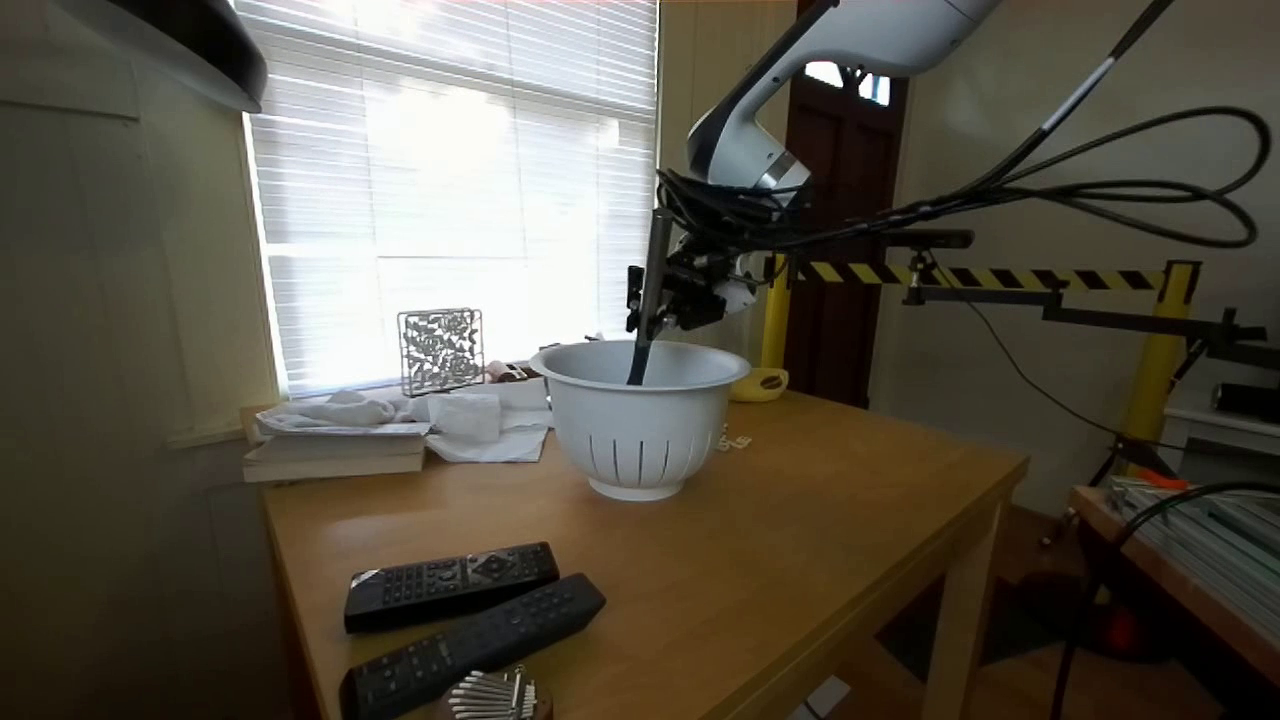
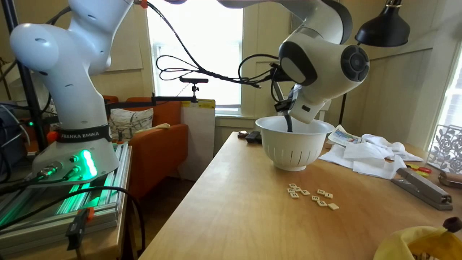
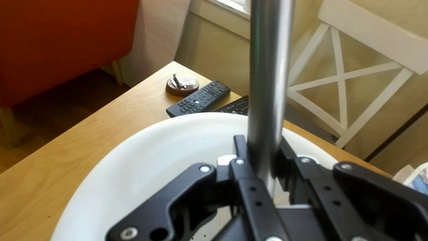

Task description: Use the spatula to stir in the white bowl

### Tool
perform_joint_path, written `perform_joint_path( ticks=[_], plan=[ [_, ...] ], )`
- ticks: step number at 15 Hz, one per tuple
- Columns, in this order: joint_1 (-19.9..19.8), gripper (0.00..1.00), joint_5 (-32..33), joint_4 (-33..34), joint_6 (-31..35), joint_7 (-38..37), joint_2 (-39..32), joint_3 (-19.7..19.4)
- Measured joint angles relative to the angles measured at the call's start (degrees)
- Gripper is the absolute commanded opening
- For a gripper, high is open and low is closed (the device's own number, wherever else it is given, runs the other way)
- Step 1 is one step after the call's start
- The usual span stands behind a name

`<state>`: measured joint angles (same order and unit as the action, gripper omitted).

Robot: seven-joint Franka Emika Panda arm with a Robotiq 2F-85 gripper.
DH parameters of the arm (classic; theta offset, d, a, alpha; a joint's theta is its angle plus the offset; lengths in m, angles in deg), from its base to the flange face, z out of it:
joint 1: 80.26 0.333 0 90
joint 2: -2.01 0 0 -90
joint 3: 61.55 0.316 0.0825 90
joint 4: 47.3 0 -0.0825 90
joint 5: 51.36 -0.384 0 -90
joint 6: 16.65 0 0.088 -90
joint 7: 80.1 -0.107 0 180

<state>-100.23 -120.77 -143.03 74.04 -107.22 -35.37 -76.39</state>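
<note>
Tilted spatula (image 1: 654,270) is being gripped at its metal handle by the end effector (image 3: 262,147), with small circles inside the white colander bowl (image 1: 640,440), clear of its walls, seemingly being called for.

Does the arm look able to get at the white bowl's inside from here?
Likely yes: the gripper is closed on the spatula, whose dark end dips into the open white bowl; how deep is hidden.

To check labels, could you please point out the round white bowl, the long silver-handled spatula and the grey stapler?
Round white bowl (image 2: 291,144): in an exterior view, outer wall.
Long silver-handled spatula (image 3: 269,83): wrist view, handle.
Grey stapler (image 2: 423,185): in an exterior view, top arm.
</note>
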Motion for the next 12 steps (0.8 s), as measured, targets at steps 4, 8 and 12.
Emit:
perform_joint_path(
  ticks=[4, 8, 12],
  plan=[
    [-0.7, 0.06, -2.6, 0.4, -0.8, -0.1, -1.5, 0.9],
    [-1.2, 0.06, -3.3, 0.5, -4.6, -0.7, -3.0, 1.4],
    [-2.5, 0.06, -4.2, 0.6, -11.2, -2.7, -4.3, 1.6]
  ],
)
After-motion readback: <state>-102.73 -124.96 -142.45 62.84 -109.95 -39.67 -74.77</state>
